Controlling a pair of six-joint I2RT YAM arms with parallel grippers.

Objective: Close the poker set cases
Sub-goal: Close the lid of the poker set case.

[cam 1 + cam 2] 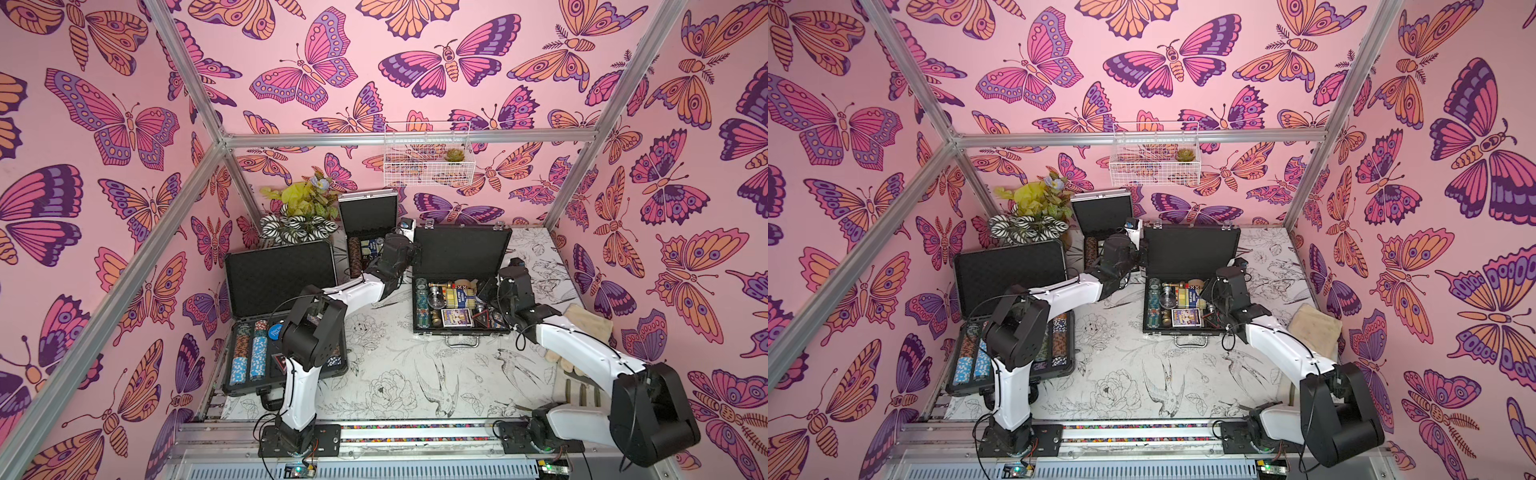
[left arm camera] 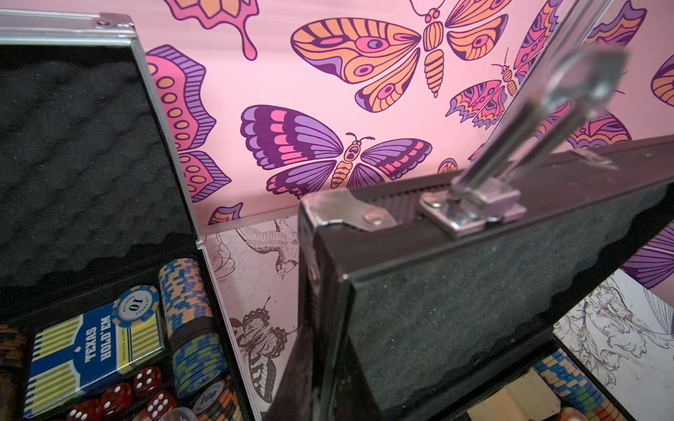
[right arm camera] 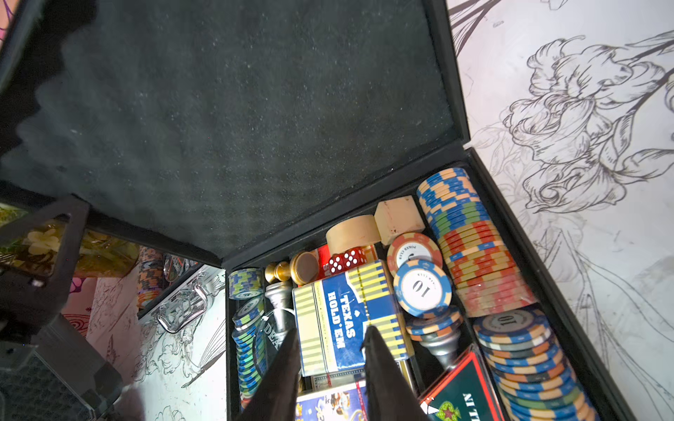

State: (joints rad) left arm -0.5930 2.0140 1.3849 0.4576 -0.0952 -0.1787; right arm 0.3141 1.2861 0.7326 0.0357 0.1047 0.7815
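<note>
Seen from above, three poker set cases stand open on a flower-printed worktop (image 1: 415,365). A large black ribbed case (image 1: 278,270) is at the left of the frame, a small silver case (image 1: 368,214) at the back centre, and a medium black case (image 1: 461,249) right of centre.

No lid is down, so the task appears to be at its first closing, on the medium black case. The left gripper (image 1: 405,249) sits just beside that lid's left edge, its jaws closed with nothing seen in them. The right gripper (image 3: 332,330) hovers over the tray of chips, jaws parted and holding nothing. The next move probably calls for tipping the lid forward, once the right gripper is clear of the tray.

Readable writing: "TEXAS HOLD'EM" on a blue-and-yellow card box (image 3: 343,320) in the medium black case. A second card box (image 2: 95,350) in the small silver case reads the same. A blue chip (image 3: 421,288) reads "10".
</note>
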